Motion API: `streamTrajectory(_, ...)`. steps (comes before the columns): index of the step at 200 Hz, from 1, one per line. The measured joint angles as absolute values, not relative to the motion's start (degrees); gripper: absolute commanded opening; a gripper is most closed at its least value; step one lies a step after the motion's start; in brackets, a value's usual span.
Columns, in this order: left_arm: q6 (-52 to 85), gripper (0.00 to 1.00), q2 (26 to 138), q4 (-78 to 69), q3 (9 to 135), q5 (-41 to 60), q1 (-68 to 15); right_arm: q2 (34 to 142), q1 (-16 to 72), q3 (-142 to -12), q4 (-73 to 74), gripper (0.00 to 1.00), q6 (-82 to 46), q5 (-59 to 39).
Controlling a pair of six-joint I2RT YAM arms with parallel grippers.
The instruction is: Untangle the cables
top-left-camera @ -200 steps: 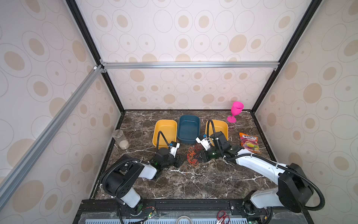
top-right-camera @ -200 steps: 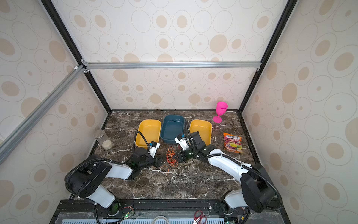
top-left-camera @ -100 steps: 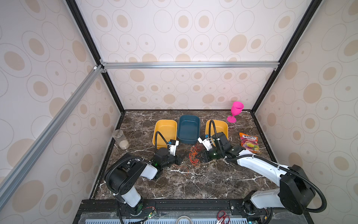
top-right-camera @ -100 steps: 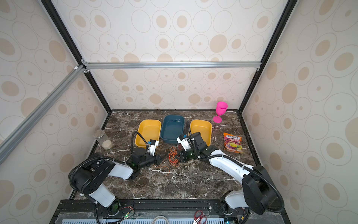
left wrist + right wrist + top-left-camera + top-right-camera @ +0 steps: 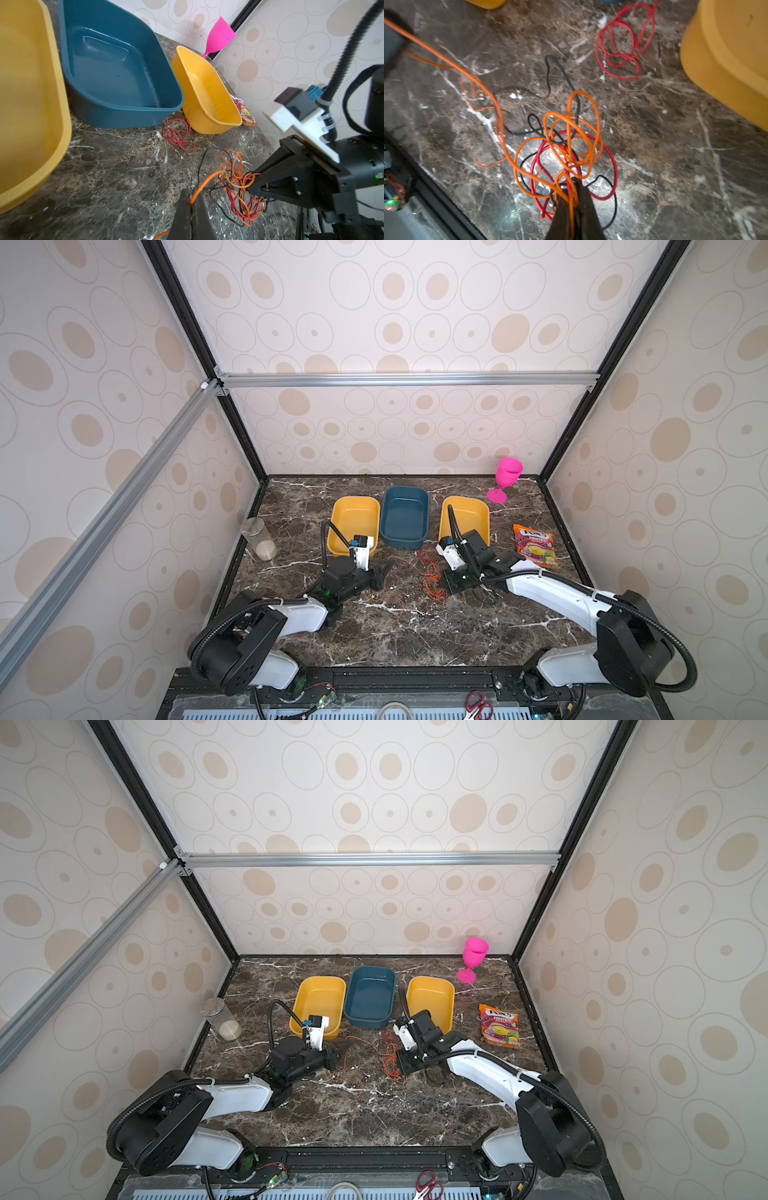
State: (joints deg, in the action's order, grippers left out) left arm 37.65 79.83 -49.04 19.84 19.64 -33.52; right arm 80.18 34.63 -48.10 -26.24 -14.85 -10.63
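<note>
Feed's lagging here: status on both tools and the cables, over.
Left tool shut on one orange cable. Right tool shut on the tangle. Red coil apart, beside a yellow tray. Nothing in the way.

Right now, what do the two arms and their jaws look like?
The left arm and right arm have white shells and black joints. Black corrugated hoses run to each wrist and loop at each shoulder. Each wrist carries a white bracket with a blue connector; a green light glows there. The left gripper and right gripper have matte black, tapering jaws.
</note>
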Motion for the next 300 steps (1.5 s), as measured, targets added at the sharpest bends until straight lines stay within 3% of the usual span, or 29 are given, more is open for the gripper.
streamTrajectory(57,35.99,0.00,71.61,-39.35,19.42,17.56,-34.15,86.65,35.79,-51.57,-29.10,0.12,-19.53,-1.89)
streamTrajectory(64,35.81,0.00,70.72,-38.02,19.40,17.26,-34.15,86.67,35.90,-51.75,-29.10,0.21,-20.14,-1.48)
streamTrajectory(96,35.35,0.00,65.56,-34.70,19.27,12.67,-33.06,86.85,35.46,-51.40,-32.62,0.37,-21.76,2.48)
streamTrajectory(131,35.07,0.00,62.33,-32.47,19.27,10.70,-32.73,86.85,35.29,-51.07,-34.04,0.42,-22.09,3.79)
streamTrajectory(165,34.70,0.00,59.29,-28.29,19.27,8.82,-32.18,86.85,35.27,-51.03,-34.33,0.40,-22.11,4.62)
streamTrajectory(178,34.65,0.00,57.69,-26.76,19.27,8.01,-31.70,86.85,35.18,-50.83,-34.33,0.32,-22.17,4.91)
streamTrajectory(188,34.65,0.00,56.42,-25.54,19.29,7.27,-31.22,86.85,35.03,-50.59,-34.39,0.20,-22.98,5.08)
streamTrajectory(198,34.68,0.00,55.13,-24.21,19.29,6.44,-30.68,86.83,34.72,-50.37,-34.50,0.16,-22.76,5.28)
streamTrajectory(300,35.75,0.00,49.17,-11.38,19.31,1.56,-22.37,85.34,31.18,-49.17,-35.38,0.15,-23.73,6.28)
